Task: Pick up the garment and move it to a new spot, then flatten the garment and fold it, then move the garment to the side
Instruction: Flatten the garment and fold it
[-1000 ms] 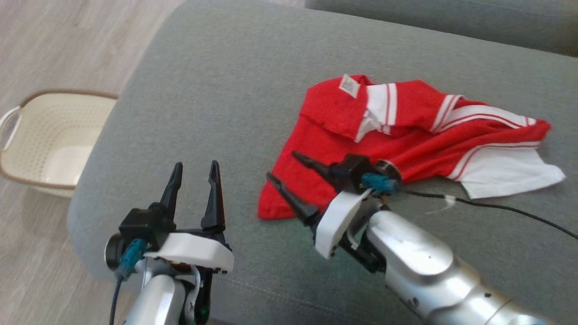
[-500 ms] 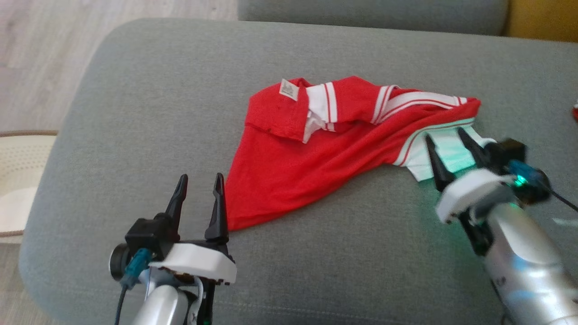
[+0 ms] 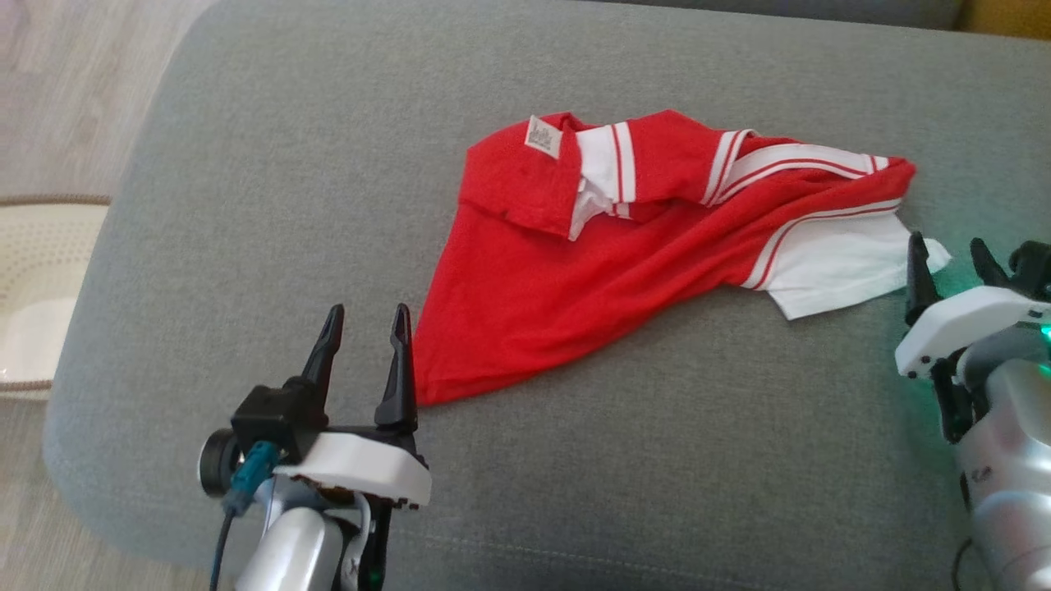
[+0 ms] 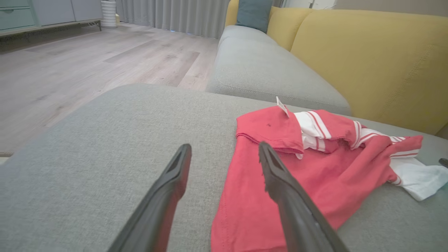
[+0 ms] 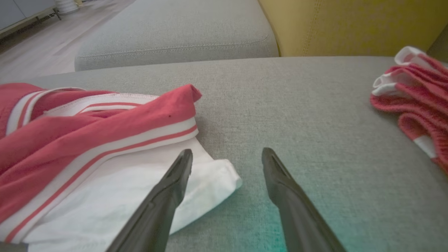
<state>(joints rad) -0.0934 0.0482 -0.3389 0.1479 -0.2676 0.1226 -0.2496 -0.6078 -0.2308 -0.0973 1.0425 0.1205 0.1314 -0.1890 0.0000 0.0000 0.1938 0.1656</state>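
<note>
The red-and-white garment (image 3: 624,271) is laid crumpled on the grey sofa cushion (image 3: 287,164), its long axis run from 8 to 2 o'clock in the head view. Its red corner is met at 4 o'clock of the wide, empty left fingers (image 3: 400,361), and its white corner at 10 o'clock of the wide, empty right fingers (image 3: 917,271). Wooden floor (image 3: 49,98) is seen at 9 o'clock.

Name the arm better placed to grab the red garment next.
Probably right: the right gripper, open, points at the white corner of the garment. The left gripper, also open, sits beside its red hem, over bare cushion.
</note>
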